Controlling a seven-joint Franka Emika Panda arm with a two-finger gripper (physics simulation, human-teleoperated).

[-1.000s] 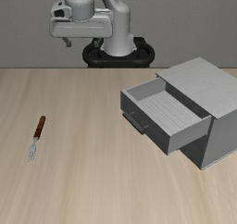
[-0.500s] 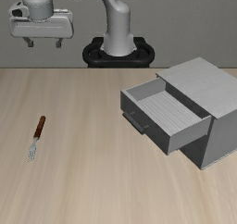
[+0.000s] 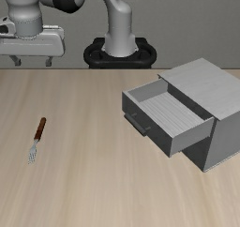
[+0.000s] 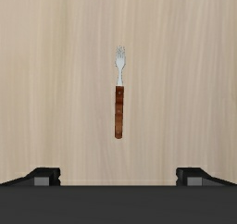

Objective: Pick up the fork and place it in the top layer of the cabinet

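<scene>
A fork (image 3: 37, 141) with a brown handle and silver tines lies flat on the wooden table (image 3: 84, 184) near the exterior view's left. My gripper (image 3: 32, 62) hangs high above the table, behind the fork, open with nothing between its fingers. Through the wrist view the fork (image 4: 119, 91) lies well below and ahead of my gripper (image 4: 118, 177), handle toward the fingertips (image 4: 43, 175), tines pointing away. The grey cabinet (image 3: 202, 104) stands at the exterior view's right with its top drawer (image 3: 164, 118) pulled out.
The robot's black base (image 3: 117, 54) sits at the far edge of the table. Bare wood stretches between the fork and the cabinet. The drawer handle (image 3: 141, 125) sticks out toward the table's middle.
My arm has swung toward the exterior view's left and come down a little, bringing the gripper over the fork's side of the table. Fork and cabinet have not moved.
</scene>
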